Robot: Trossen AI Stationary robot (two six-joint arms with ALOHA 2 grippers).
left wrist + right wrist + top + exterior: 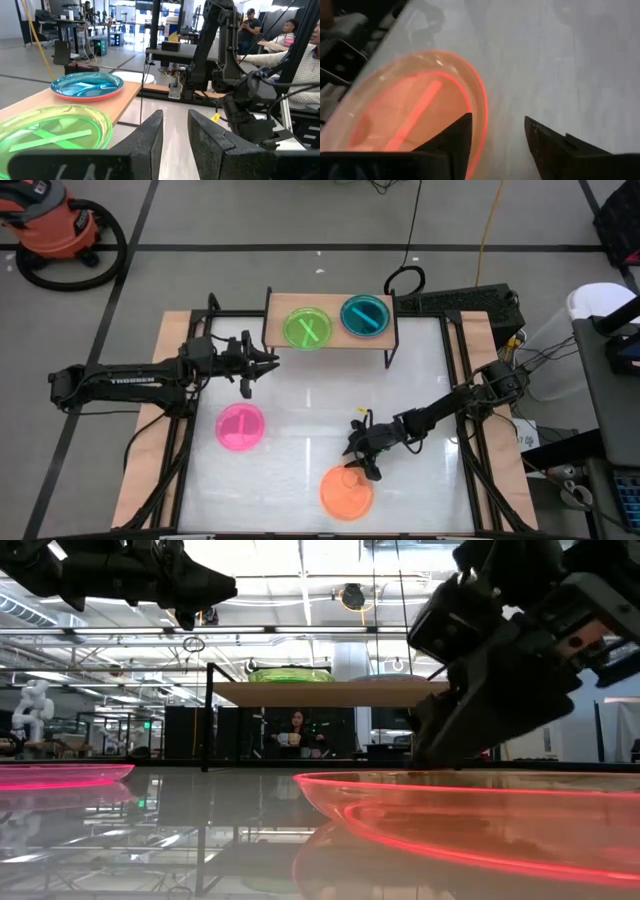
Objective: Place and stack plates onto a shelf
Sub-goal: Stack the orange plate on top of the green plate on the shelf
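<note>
Right gripper (362, 467): my working hand, low over the white table (300, 405), fingers parted to a moderate gap and holding nothing. From its wrist view I see one dark finger (452, 145) over the rim of the orange plate (415, 115) and the other finger off the plate, over bare table.
Orange plate: at the near edge of the table, just under and in front of this hand; round, shallow, see-through plastic with a bright straight bar glowing across its middle.
Pink plate (240, 427): flat on the table, well off to this hand's left, same round shape and glossy plastic.
Left gripper (262, 360): raised above the table just beside the shelf's left end, fingers narrowly apart with nothing between them.
Shelf (277, 308): far across the table from my working hand; a light wood board on thin black legs.
On the shelf: a green plate (308, 328) towards the left and a blue plate (365, 316) on the right, side by side. The blue one shows a reddish rim beneath it in the left wrist view; I cannot tell how many lie there.
In the way: the right arm's own links stretch across the table between the orange plate and the shelf's right end.
Table surface: glossy, mirroring the plates.
Beyond the table: people sit at desks; an orange shop vacuum (55, 225) stands on the floor.
</note>
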